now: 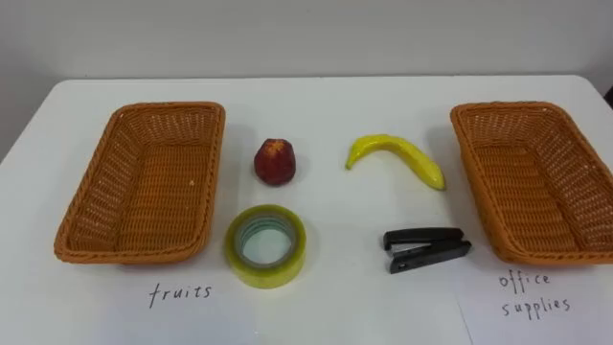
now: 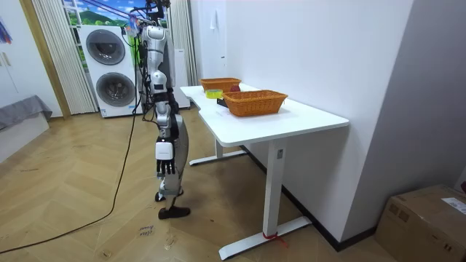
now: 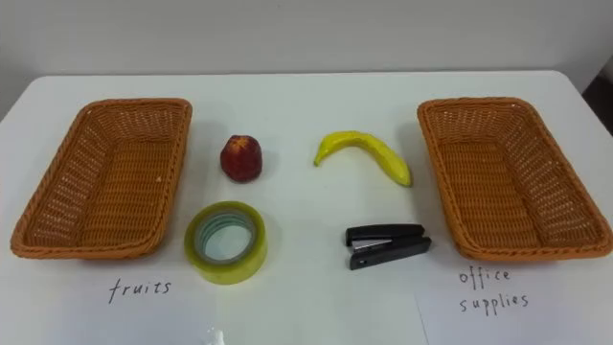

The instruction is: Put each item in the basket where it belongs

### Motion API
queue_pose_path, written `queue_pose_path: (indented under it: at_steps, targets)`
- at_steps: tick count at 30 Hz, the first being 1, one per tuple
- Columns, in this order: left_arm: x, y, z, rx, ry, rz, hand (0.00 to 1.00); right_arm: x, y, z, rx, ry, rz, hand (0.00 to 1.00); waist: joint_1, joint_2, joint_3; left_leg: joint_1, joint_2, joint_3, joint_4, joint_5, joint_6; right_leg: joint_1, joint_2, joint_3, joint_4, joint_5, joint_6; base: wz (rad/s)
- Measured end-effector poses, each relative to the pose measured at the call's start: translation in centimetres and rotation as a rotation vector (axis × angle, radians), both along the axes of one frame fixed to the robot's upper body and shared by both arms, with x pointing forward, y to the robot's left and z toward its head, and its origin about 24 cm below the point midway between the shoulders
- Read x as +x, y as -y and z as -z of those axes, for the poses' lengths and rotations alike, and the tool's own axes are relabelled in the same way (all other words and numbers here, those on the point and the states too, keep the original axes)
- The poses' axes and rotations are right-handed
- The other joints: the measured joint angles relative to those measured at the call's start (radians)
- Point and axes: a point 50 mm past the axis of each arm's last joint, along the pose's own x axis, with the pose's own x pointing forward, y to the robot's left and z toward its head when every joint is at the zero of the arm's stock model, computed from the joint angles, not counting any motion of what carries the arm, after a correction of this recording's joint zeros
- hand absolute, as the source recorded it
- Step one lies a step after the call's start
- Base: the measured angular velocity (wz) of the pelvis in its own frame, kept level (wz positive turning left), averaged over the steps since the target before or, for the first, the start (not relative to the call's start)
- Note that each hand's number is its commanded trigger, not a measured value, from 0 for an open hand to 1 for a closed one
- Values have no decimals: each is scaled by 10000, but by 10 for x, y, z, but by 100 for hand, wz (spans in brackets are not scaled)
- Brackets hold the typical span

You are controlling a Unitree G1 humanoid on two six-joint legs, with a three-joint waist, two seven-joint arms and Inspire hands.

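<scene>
1. On the table [image 1: 316,96]: saw two wicker baskets, the left basket [image 1: 144,182] behind a handwritten "fruits" label [image 1: 180,292], the right basket [image 1: 536,182] behind an "office supplies" label [image 1: 532,295]; showed bare weave inside each.
2. Between the baskets, in the far row: found the apple [image 1: 275,161] to the left and the banana [image 1: 396,158] to the right, well apart.
3. In the near row: found the tape [image 1: 265,246] lying flat, hole up, just in front of the apple, and the stapler [image 1: 426,249] lying crosswise in front of the banana.
4. Lay outside the baskets, all four, touching neither.
5. In the room view: stood upright at the table's long edge, facing it.
6. Hung low beside the leg, below the tabletop, the right hand [image 2: 166,164], far from the four things; was open.
</scene>
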Motion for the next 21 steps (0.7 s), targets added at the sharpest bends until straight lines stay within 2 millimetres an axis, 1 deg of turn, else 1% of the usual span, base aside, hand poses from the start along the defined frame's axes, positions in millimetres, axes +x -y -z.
queue_pose_path:
  at_steps: [12,21]
  targets:
    - [-1,0,0,153,-143,162,0,0,0,0,-1,-15,14,0,-12,-38,-19,28,-2,-5,26,1,1,23,-5,-15,18,4,-6,0]
    - [-3,-1,0,165,-186,163,0,-2,-1,0,0,-81,76,0,-14,-89,-5,134,-6,50,24,1,1,109,15,62,1,4,-6,0]
